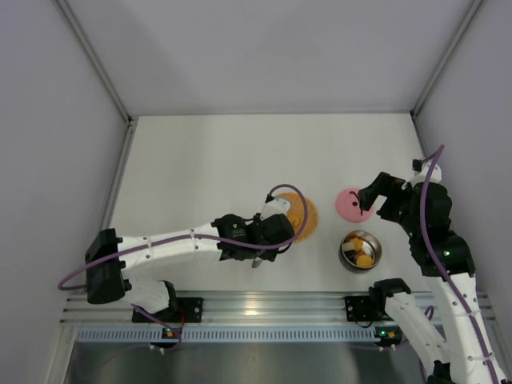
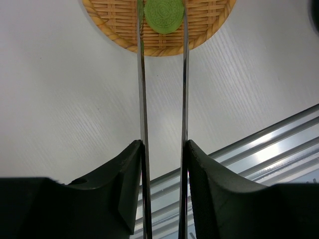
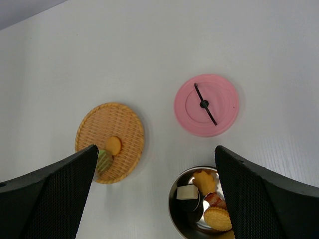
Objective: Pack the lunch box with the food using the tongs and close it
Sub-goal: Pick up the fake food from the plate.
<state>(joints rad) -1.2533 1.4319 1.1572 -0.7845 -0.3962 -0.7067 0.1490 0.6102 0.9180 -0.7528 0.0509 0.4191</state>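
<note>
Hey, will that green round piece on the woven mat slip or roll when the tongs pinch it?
The green piece looks thick and rounded, so it might roll. Its round edge could slip or pivot between the slim, shiny tongs. Whether it is brittle, I cannot tell.

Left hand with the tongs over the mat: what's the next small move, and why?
Probably squeeze the left hand to pinch the tongs shut: their arms flank the green piece, which lies flat on the mat, not yet lifted.
</note>
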